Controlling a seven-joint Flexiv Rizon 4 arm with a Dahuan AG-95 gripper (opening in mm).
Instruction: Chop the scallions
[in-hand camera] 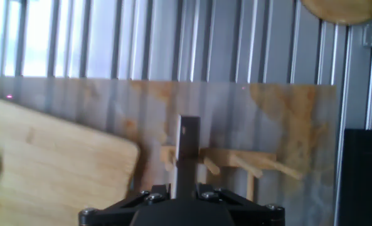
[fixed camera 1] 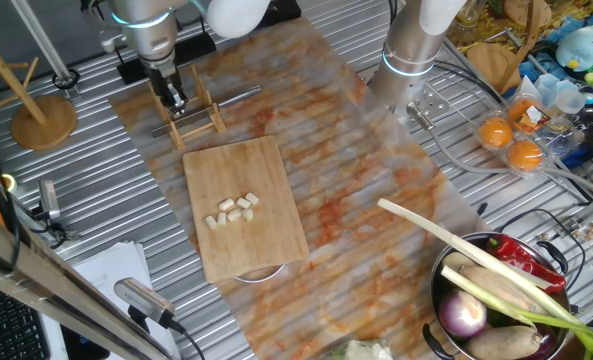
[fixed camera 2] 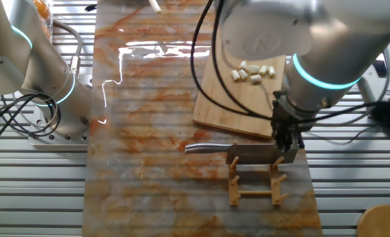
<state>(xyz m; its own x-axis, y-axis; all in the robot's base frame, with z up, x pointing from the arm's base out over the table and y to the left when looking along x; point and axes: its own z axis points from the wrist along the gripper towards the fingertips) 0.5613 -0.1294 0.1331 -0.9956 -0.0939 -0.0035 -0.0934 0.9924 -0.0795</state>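
Several chunks of the scallions (fixed camera 1: 231,211) are lying mid-board on the cutting board (fixed camera 1: 266,245). We are above the knife (fixed camera 2: 237,152) at the rack (fixed camera 2: 257,184) with our gripper (fixed camera 1: 172,100), just beyond the board's far edge.

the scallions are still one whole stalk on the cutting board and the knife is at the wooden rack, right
Not quite. The scallions are several short cut chunks, not one whole stalk, as one fixed view shows. The rest holds: they lie on the cutting board, and the knife is at the wooden rack, under the end effector.
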